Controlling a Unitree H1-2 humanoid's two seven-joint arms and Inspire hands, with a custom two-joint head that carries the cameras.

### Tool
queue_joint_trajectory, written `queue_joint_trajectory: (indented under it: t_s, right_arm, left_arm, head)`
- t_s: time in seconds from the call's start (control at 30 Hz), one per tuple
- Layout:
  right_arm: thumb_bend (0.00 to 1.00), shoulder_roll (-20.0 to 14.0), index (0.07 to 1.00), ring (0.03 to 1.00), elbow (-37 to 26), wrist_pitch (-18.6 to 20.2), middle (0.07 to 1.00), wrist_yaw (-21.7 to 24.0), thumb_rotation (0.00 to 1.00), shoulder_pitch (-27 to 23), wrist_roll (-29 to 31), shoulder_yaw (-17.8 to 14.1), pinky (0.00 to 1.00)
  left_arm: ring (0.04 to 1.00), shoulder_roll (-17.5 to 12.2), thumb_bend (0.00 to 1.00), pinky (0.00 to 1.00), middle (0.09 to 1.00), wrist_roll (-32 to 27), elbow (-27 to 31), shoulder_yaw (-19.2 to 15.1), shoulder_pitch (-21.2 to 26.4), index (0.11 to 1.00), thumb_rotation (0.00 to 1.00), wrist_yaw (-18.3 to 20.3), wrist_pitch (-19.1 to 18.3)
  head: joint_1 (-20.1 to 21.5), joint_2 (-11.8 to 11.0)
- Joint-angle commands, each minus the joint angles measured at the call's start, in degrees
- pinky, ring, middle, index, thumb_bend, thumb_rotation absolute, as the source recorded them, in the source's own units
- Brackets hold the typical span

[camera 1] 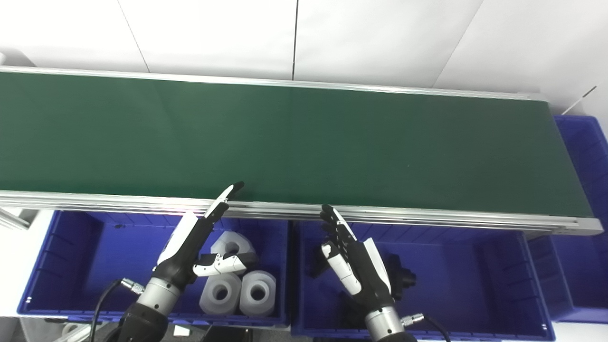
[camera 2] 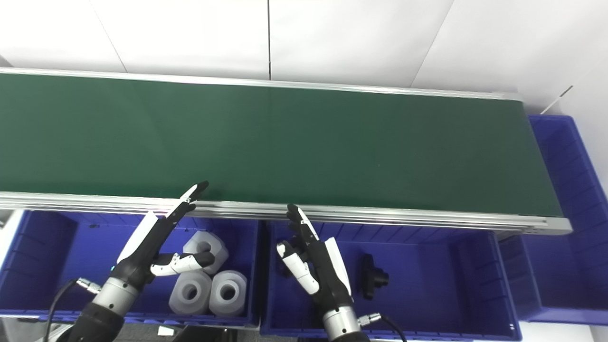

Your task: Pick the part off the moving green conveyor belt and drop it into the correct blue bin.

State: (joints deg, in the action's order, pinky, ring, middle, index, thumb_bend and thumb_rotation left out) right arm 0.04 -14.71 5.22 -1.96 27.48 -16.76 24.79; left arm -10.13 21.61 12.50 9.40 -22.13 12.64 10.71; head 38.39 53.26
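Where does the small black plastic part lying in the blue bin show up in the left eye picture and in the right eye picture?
Left eye view: the small black plastic part lies in the middle blue bin, partly hidden behind the right hand.
Right eye view: the part lies clear of that hand, right of it.
Shared landmark: three white plastic cylinders in the neighbouring left bin.

Green conveyor belt (camera 1: 304, 142), blue bins (camera 1: 456, 280), white parts (camera 1: 240, 289), black part (camera 2: 372, 276).

black-and-white left hand (camera 1: 192, 247) hovering, fingers extending forward, thumb sticking sideways, holding nothing | black-and-white right hand (camera 1: 354, 263) hovering, fingers spreading, empty
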Motion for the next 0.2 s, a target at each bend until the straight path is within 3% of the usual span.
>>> queue_joint_trajectory:
  t_s: [0.0, 0.17]
  right_arm:
    - [0.84, 8.89, 0.957, 0.913, 1.71, 0.85, 0.934, -0.59, 1.0, -2.45, -2.48, 6.34, 0.85]
    - [0.83, 9.34, 0.959, 0.903, 2.5, 0.9, 0.939, -0.9, 1.0, -2.88, -3.25, 6.77, 0.83]
  left_arm:
    - [0.961, -1.55, 0.81, 0.91, 0.976, -1.33, 1.87, -0.01, 0.68, 0.985, 0.76, -0.26, 1.29]
    - [0.971, -2.79, 0.81, 0.92, 0.977, -2.9, 1.3, 0.1, 1.13, 0.99, 0.77, -0.03, 1.7]
  head:
    - [0.28, -0.06]
    - [0.56, 0.18]
